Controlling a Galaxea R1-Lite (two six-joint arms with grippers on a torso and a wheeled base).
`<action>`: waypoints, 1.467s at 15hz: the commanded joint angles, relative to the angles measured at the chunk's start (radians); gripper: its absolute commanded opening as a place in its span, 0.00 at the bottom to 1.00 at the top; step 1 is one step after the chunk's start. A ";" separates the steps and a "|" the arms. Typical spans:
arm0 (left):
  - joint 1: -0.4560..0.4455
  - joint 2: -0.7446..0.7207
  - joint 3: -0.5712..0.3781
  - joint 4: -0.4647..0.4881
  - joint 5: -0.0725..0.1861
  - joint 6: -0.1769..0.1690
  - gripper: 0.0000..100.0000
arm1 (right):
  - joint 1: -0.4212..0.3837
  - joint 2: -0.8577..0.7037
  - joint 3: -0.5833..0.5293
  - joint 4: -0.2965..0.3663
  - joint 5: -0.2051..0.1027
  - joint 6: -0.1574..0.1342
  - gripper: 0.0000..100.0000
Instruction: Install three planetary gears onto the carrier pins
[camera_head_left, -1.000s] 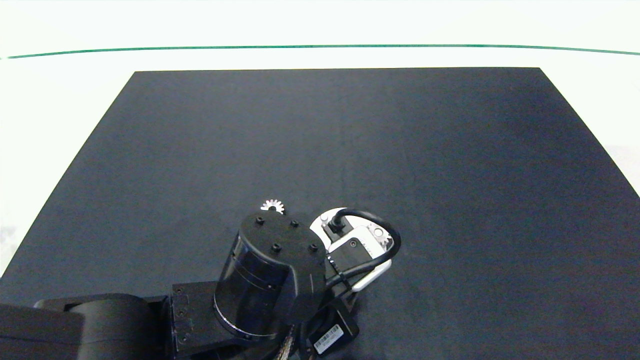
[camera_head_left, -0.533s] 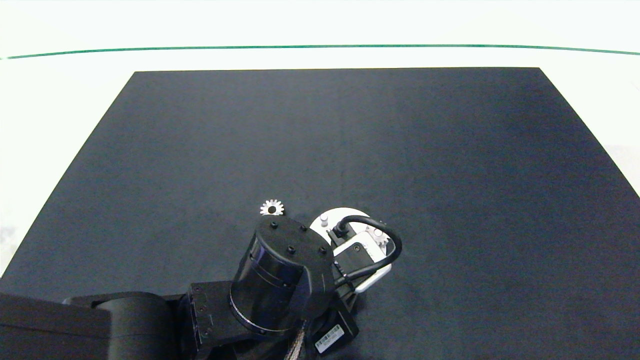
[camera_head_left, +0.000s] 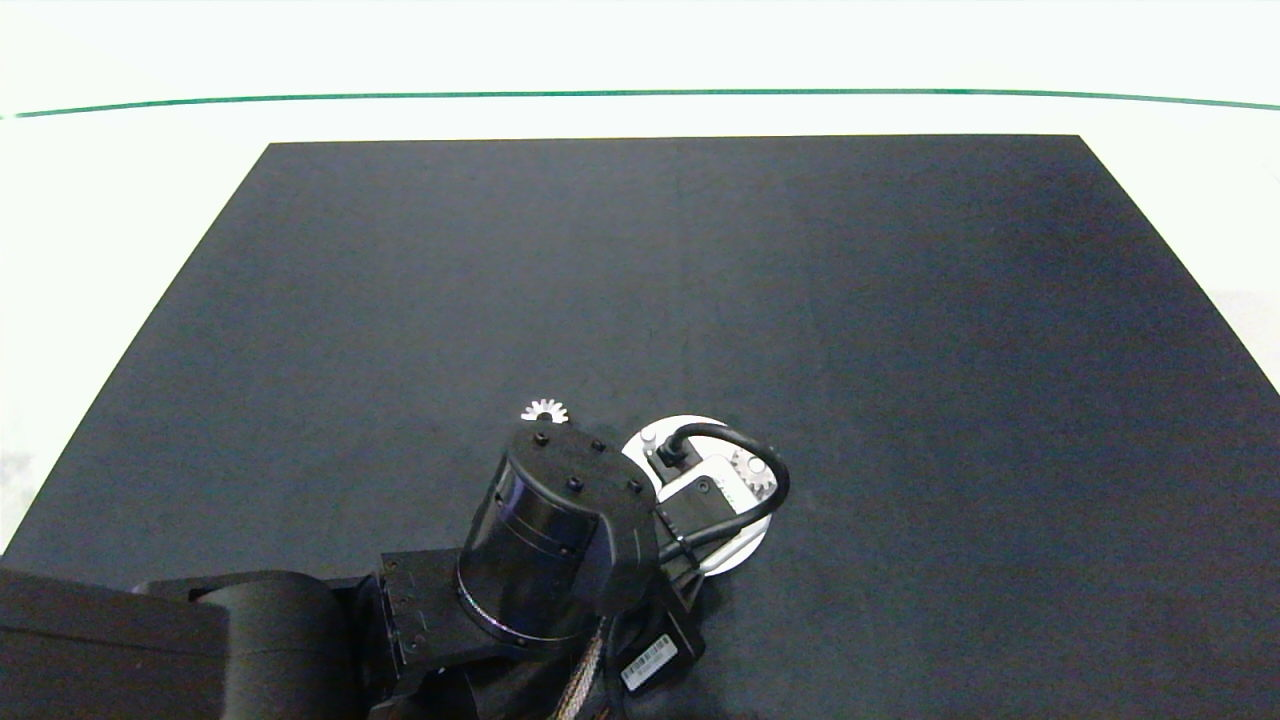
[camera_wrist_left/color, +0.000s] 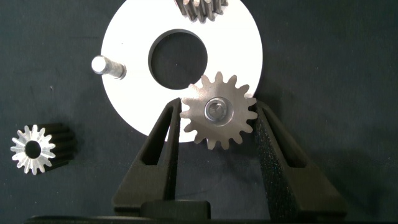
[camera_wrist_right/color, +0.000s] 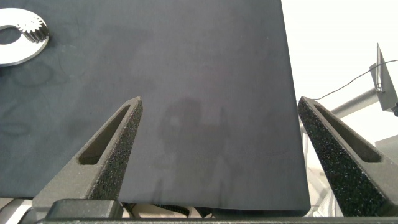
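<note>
The white disc (camera_wrist_left/color: 124, 93) lies flat on the black mat, with three carrier pins. One pin (camera_wrist_left/color: 99, 64) stands bare. A planetary gear (camera_wrist_left/color: 199, 7) sits on another pin at the disc's rim. A second gear (camera_wrist_left/color: 217, 111) is held above the disc with a pin showing in its hole. My left gripper (camera_wrist_left/color: 216, 104) is shut on this gear, one finger against the teeth on each side. The third gear (camera_wrist_left/color: 32, 148) lies loose on the mat beside the disc, also seen in the head view (camera_head_left: 544, 410). My right gripper (camera_wrist_right/color: 217, 106) hangs open and empty over the mat.
In the head view the left arm's wrist (camera_head_left: 560, 540) covers much of the disc (camera_head_left: 690, 421). The right arm is outside the head view. The mat's edge (camera_wrist_right/color: 292, 124) runs close to the right gripper, with white floor beyond it.
The left wrist has shifted a little to the right and then moved slightly away from the near edge. The loose gear on the mat has stayed where it was.
</note>
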 joint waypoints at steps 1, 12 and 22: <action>0.001 -0.002 0.009 -0.002 0.003 0.002 0.13 | 0.001 -0.001 0.000 0.004 -0.002 -0.003 1.00; -0.003 0.018 0.001 -0.005 0.003 0.000 0.13 | 0.001 -0.001 -0.002 0.002 -0.002 -0.004 1.00; -0.002 0.029 0.003 -0.007 0.003 0.000 0.13 | 0.002 -0.003 0.000 0.004 -0.002 -0.004 1.00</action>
